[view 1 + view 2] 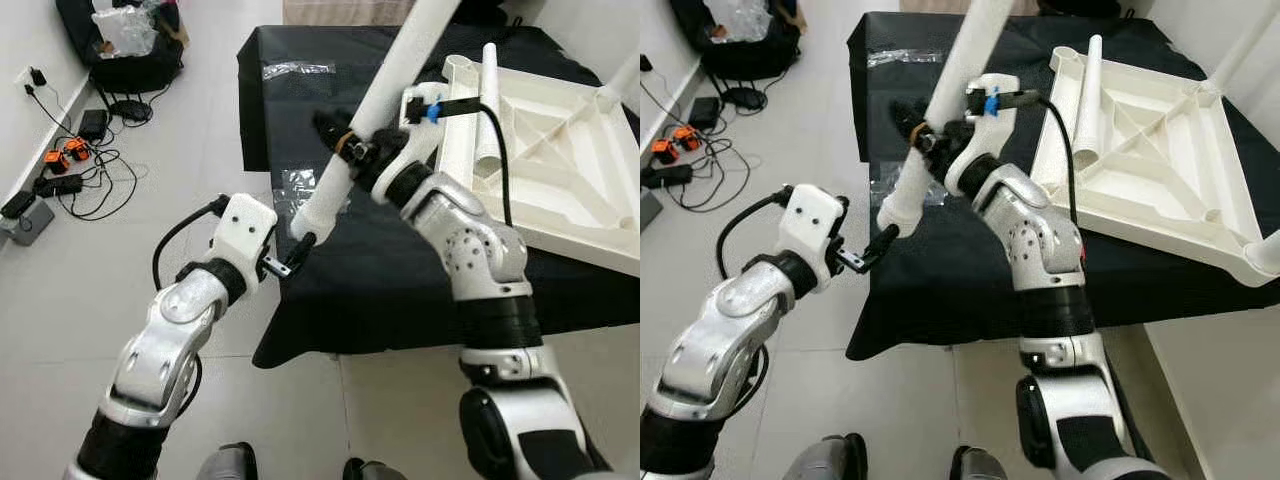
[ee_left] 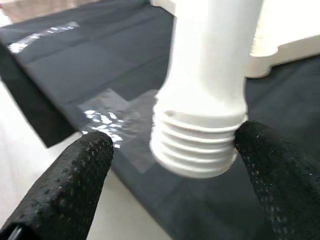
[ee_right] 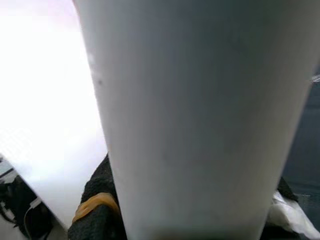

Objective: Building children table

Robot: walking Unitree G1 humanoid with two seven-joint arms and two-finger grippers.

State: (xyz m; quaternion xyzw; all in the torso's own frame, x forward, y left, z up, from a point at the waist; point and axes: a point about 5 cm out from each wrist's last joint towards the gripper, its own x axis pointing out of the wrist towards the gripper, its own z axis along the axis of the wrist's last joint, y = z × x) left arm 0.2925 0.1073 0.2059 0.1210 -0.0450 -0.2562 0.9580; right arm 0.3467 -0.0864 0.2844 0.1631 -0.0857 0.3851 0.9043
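Left eye view showed the right gripper (image 1: pixel 345 150) clamped mid-shaft on the white table leg (image 1: pixel 385 90), whose long axis ran from 1 to 7 o'clock, its threaded end (image 2: pixel 197 145) lying between the left gripper's (image 1: pixel 298 250) parted fingers (image 2: pixel 75 175) over the black table's (image 1: pixel 400 280) edge.
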